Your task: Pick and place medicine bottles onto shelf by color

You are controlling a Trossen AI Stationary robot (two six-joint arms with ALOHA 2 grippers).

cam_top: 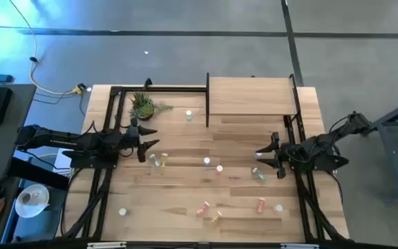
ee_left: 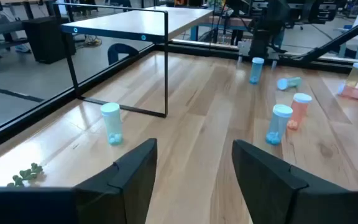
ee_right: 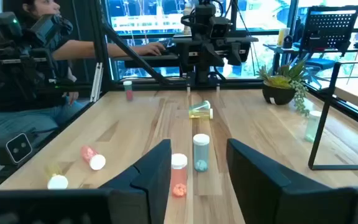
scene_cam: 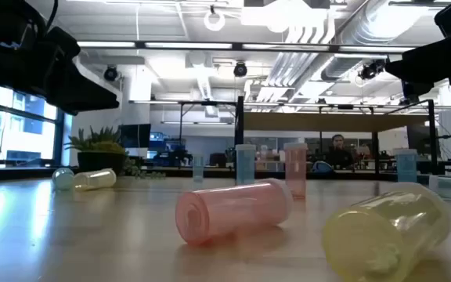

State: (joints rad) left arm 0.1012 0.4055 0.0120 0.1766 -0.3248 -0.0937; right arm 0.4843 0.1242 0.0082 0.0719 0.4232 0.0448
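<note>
From above, the shelf (cam_top: 252, 96) looks bare, though small bottles could be missed; the medicine bottles (cam_top: 206, 162) lie scattered on the tabletop (cam_top: 185, 200).

Each wrist view shows the left gripper (ee_left: 194, 180) and right gripper (ee_right: 197, 171) spread, holding nothing. Sorting appears unstarted.

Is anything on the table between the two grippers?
Yes. In the high view, between the left gripper and the right gripper, both open, lie a yellow bottle and two upright ones, a blue bottle and an orange bottle.
</note>
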